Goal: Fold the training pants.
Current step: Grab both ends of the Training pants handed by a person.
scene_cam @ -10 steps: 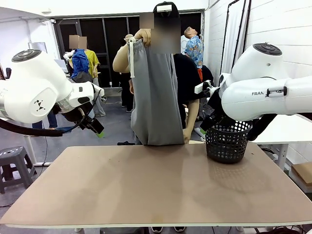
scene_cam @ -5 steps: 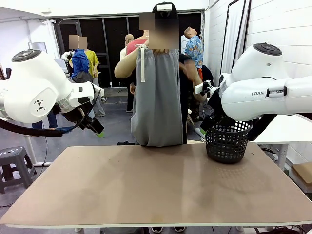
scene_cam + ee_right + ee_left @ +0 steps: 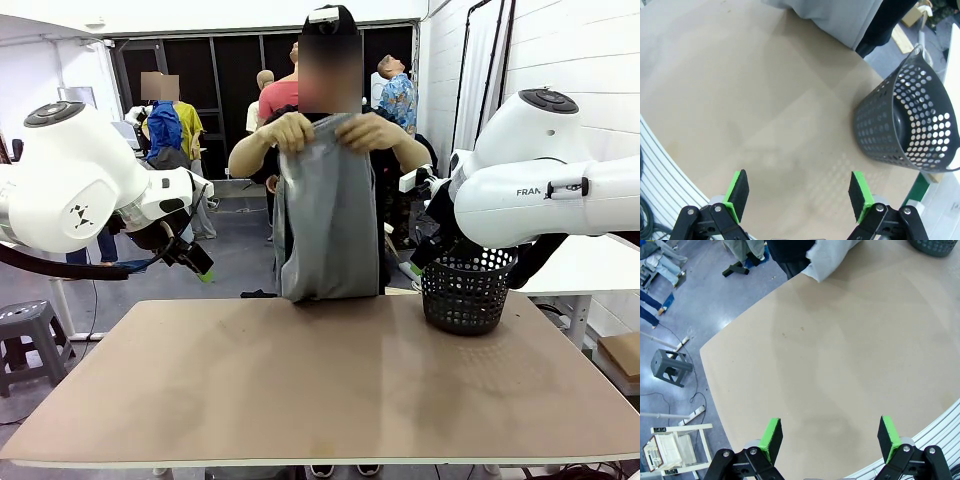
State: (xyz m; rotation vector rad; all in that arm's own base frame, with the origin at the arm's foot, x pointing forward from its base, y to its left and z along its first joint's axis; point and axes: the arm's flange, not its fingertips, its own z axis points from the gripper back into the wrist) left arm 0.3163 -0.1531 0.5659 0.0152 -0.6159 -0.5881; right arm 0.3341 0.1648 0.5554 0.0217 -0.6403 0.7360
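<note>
Light grey soft-fabric training pants [image 3: 325, 220] are held up by a person standing at the far edge of the light brown rectangular table [image 3: 320, 390]. The top of the garment is bunched at chest height between the hand at picture left [image 3: 290, 131] and the hand at picture right [image 3: 366, 131]. The cloth is seen hanging as a narrow, smooth panel, its long axis upright, gathered end up and lower end down at the table's far edge. Whether it touches the tabletop cannot be told. A black perforated plastic basket [image 3: 467, 292] is set on the table just right of it. The left gripper [image 3: 830, 432] and right gripper [image 3: 800, 192] are held above the table, jaws spread wide, nothing between the green pads.
</note>
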